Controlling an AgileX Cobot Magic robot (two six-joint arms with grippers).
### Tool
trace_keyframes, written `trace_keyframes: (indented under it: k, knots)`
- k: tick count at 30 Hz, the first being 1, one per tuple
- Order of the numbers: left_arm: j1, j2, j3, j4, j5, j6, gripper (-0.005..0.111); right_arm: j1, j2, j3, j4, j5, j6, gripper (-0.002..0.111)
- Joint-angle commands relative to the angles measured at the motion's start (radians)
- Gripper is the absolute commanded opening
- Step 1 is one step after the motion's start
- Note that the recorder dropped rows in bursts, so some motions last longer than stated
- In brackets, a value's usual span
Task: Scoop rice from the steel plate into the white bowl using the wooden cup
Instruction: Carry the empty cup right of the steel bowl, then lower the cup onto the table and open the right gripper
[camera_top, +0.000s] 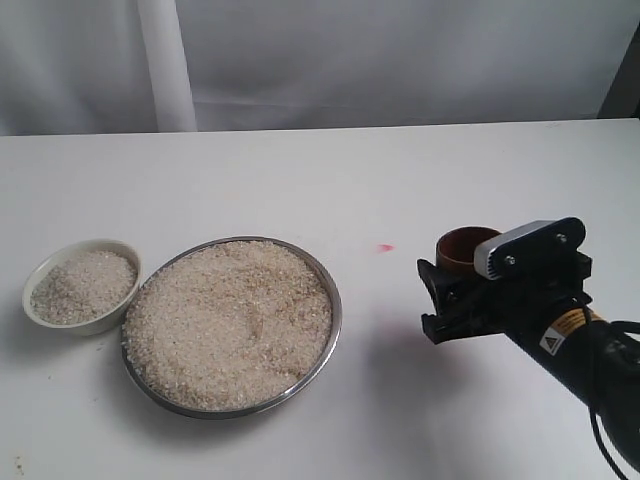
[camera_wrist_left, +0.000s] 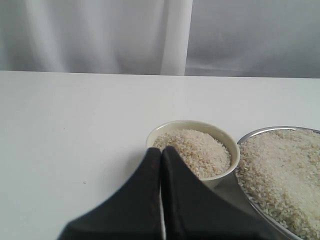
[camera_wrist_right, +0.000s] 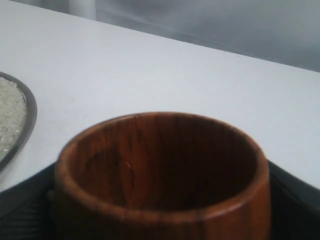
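Farthest left sits the white bowl, already heaped with rice almost to its rim. Another cupful could spill over the edge onto the table unless it is tipped in slowly over the middle.

The left gripper shows only in its own wrist view, well short of that bowl and high above the table. Its jaws are pressed together with nothing between them. Parked that far off, it should not nudge the bowl or get in the way of the pour.

Next to the bowl, almost touching it, the steel plate is full of rice right out to its thin rim. A steep or fast scoop would likely push grains over the side or make the shallow plate slide.

Well off to the right, the wooden cup is held upright and empty. The right gripper has its jaws spread wide on either side of it. They are gripping it. The wood is smooth and rounded, so a weak grip might let the cup twist or slip once it is loaded and tilted.
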Motion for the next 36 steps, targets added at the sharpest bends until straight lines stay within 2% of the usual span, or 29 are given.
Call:
trace_keyframes:
  k: [1, 12, 20, 36]
  knots:
    - [-0.003, -0.002, -0.008, -0.005, -0.01, -0.002, 0.0, -0.007, 0.0, -0.006, -0.028, -0.007, 0.032, 0.0]
    - [-0.003, -0.002, -0.008, -0.005, -0.01, -0.002, 0.0, -0.007, 0.075, -0.085, -0.124, 0.008, 0.068, 0.0]
    - [-0.003, -0.002, -0.008, -0.005, -0.01, -0.002, 0.0, -0.007, 0.197, -0.091, -0.126, -0.11, 0.068, 0.0]
    - [-0.003, -0.002, -0.008, -0.005, -0.01, -0.002, 0.0, -0.007, 0.198, -0.091, -0.142, -0.008, 0.068, 0.0]
